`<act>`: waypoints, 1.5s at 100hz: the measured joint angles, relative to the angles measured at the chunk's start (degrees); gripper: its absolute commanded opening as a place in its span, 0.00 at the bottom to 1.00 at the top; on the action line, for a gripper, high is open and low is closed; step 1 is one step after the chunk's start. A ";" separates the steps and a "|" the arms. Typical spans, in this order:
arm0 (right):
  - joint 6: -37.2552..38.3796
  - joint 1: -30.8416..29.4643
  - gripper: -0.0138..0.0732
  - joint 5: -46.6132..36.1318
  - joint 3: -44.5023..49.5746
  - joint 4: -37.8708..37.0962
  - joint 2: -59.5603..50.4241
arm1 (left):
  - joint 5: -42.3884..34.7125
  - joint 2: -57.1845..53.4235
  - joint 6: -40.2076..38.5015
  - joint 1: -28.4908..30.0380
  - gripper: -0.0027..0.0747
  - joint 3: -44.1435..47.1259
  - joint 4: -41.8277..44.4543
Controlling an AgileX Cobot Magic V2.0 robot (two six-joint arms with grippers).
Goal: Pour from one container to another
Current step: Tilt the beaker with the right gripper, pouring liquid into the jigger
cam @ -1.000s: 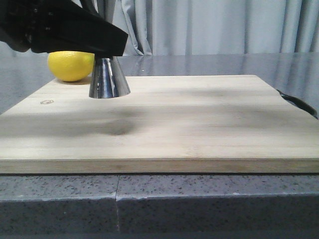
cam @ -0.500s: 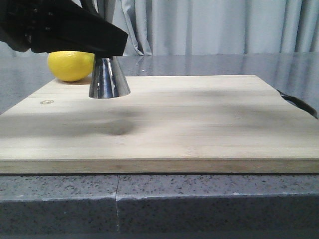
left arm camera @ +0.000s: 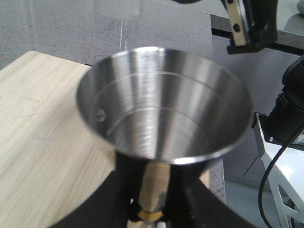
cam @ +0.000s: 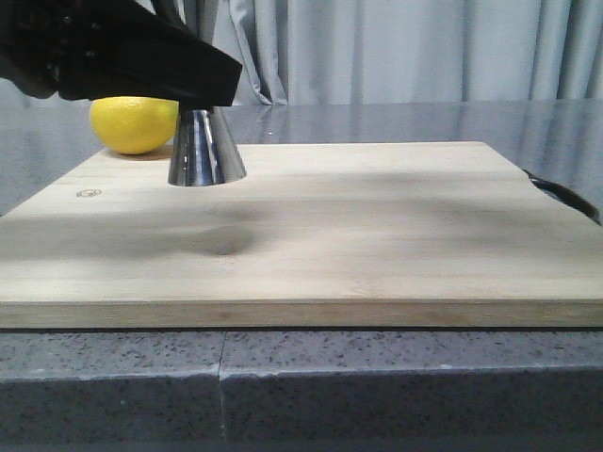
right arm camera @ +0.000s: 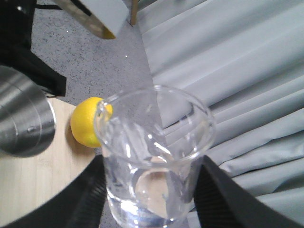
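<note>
Front view: the steel jigger (cam: 206,147) is held upright above the wooden board (cam: 311,235) on the bench (cam: 301,386), a lemon (cam: 134,123) just behind it. The left gripper (cam: 198,89) covers the jigger's waist and upper cone. The beaker and the right arm are out of frame.

Left wrist view: the left gripper (left arm camera: 151,209) pinches the jigger (left arm camera: 164,114) at its brass waist band. That seems the sound hold, since the polished cones look slippery and would slide. The cup's bottom is hard to read, so any liquid there cannot be told.

Right wrist view: the right gripper (right arm camera: 149,190) is closed around the glass beaker (right arm camera: 154,156) low on its wall, well above the board. The glass looks light, rigid and breakable, so moderate pressure suits it. Its fingertips are cut off, and its contents are unclear.
</note>
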 measured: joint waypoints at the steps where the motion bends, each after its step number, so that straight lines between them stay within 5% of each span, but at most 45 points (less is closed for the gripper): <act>1: 0.00 0.00 0.42 -0.13 0.00 -0.02 0.00 | 0.00 0.00 0.00 0.00 0.01 0.00 0.00; 150: 0.00 0.00 0.42 -3.59 0.00 -10.95 0.00 | 1.44 0.00 -0.02 0.00 0.01 0.00 1.91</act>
